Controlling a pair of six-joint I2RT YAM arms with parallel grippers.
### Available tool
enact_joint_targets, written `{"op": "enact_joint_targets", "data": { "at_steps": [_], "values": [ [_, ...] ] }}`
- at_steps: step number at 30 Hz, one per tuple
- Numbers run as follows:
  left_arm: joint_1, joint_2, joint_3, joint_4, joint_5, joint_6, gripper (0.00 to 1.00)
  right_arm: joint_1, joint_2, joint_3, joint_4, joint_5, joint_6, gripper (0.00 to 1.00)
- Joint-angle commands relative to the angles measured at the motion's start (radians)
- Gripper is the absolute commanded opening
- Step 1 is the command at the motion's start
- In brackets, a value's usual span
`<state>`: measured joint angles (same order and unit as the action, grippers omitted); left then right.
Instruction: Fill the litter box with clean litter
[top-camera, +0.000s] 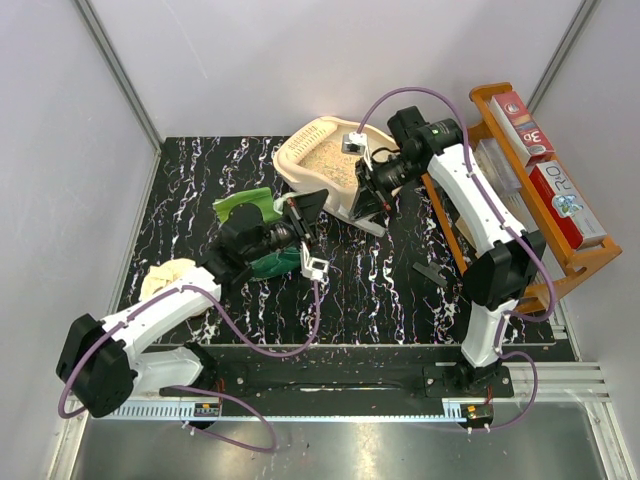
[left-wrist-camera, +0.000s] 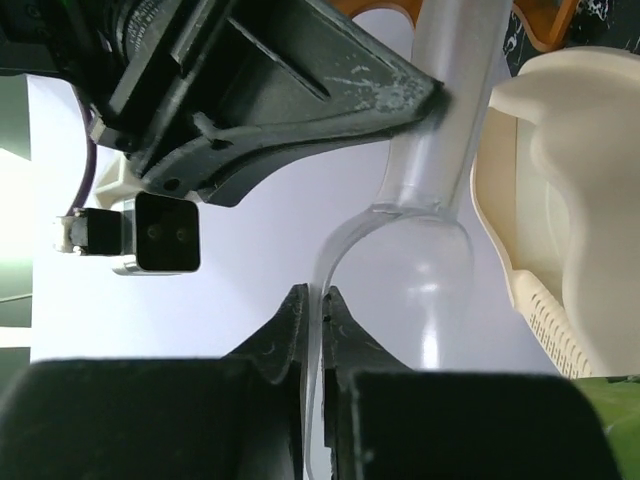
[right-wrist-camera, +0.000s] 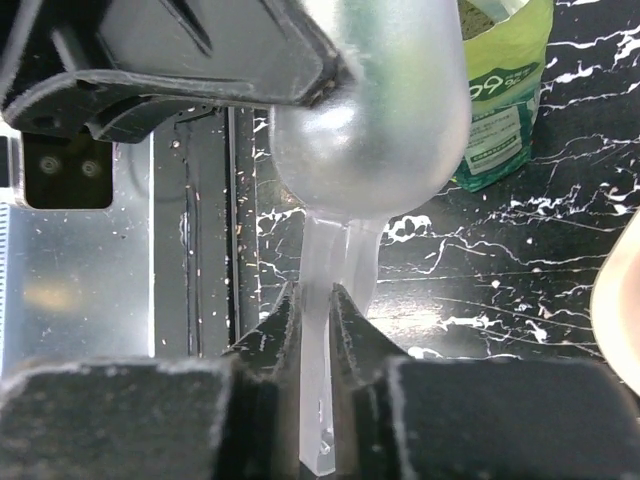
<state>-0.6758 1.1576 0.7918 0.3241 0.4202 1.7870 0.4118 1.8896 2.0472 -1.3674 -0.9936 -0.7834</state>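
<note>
**Q:** Where do the litter box and litter lie?
**A:** The litter box (top-camera: 292, 160) sits at the far edge of the bench (top-camera: 400, 300), about mid-width. Litter (top-camera: 325, 158) lies inside it as a pale tan layer.

**Q:** What does the right gripper do?
**A:** The right gripper (right-wrist-camera: 315, 295) hangs just beside the near right end of the box. Its fingers are closed on the handle of a clear scoop (right-wrist-camera: 370, 120), whose bowl points away from the wrist.

**Q:** And the left gripper?
**A:** The left gripper (left-wrist-camera: 312, 300) is at mid-bench, just near of the box. Its jaws pinch the thin rim of the same scoop's bowl, and the handle runs from there towards the right gripper. Both arms thus hold one scoop between them.

**Q:** Is litter in the scoop?
**A:** Neither wrist view shows any; the bowl looks clear.

**Q:** What else is on the bench?
**A:** A green bag (top-camera: 245, 208) lies left of centre, partly under the left arm. An orange rack (top-camera: 487, 93) holding red-and-white cartons (top-camera: 560, 200) stands along the right edge.
</note>
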Motion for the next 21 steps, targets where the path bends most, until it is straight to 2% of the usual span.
{"op": "enact_joint_targets", "data": {
  "at_steps": [1,2,4,5,6,8,9,11,12,13,15,16,18,21],
  "values": [
    [-0.013,-0.001,0.024,0.1,-0.083,-0.04,0.0,-0.002,-0.055,0.005,-0.188,0.006,-0.01,0.3],
    [-0.019,-0.004,0.044,0.075,-0.104,-0.05,0.0,-0.008,-0.069,0.004,-0.149,0.024,0.057,0.47],
    [-0.04,-0.013,0.076,-0.032,-0.193,-0.116,0.0,-0.06,-0.135,-0.022,0.015,0.013,0.13,0.58],
    [-0.048,-0.021,0.121,-0.072,-0.225,-0.158,0.0,-0.082,-0.167,-0.045,0.095,0.003,0.226,0.64],
    [-0.054,-0.032,0.148,-0.113,-0.282,-0.267,0.0,-0.106,-0.247,-0.126,0.336,0.021,0.319,0.69],
    [-0.065,-0.038,0.248,-0.261,-0.331,-0.389,0.0,-0.148,-0.331,-0.223,0.598,0.178,0.617,0.82],
    [-0.065,-0.033,0.285,-0.304,-0.377,-0.528,0.0,-0.156,-0.387,-0.292,0.781,0.223,0.681,0.94],
    [-0.067,-0.015,0.407,-0.445,-0.418,-0.673,0.0,-0.162,-0.402,-0.309,0.872,0.256,0.777,0.95],
    [-0.067,0.011,0.447,-0.492,-0.47,-0.812,0.0,-0.16,-0.391,-0.27,0.878,0.234,0.809,0.95],
    [-0.065,0.023,0.487,-0.581,-0.486,-0.878,0.0,-0.162,-0.376,-0.248,0.878,0.181,0.873,0.95],
    [-0.062,0.042,0.555,-0.657,-0.473,-0.99,0.0,-0.16,-0.337,-0.216,0.896,0.142,0.949,0.95],
    [-0.062,0.039,0.557,-0.675,-0.46,-1.003,0.0,-0.162,-0.334,-0.22,0.916,0.121,1.022,0.95],
    [-0.061,0.024,0.517,-0.654,-0.46,-1.038,0.0,-0.162,-0.32,-0.219,0.933,0.096,1.058,0.94],
    [-0.05,0.034,0.508,-0.629,-0.454,-1.113,0.0,-0.16,-0.281,-0.17,0.851,0.064,1.085,0.93]
  ]
}}
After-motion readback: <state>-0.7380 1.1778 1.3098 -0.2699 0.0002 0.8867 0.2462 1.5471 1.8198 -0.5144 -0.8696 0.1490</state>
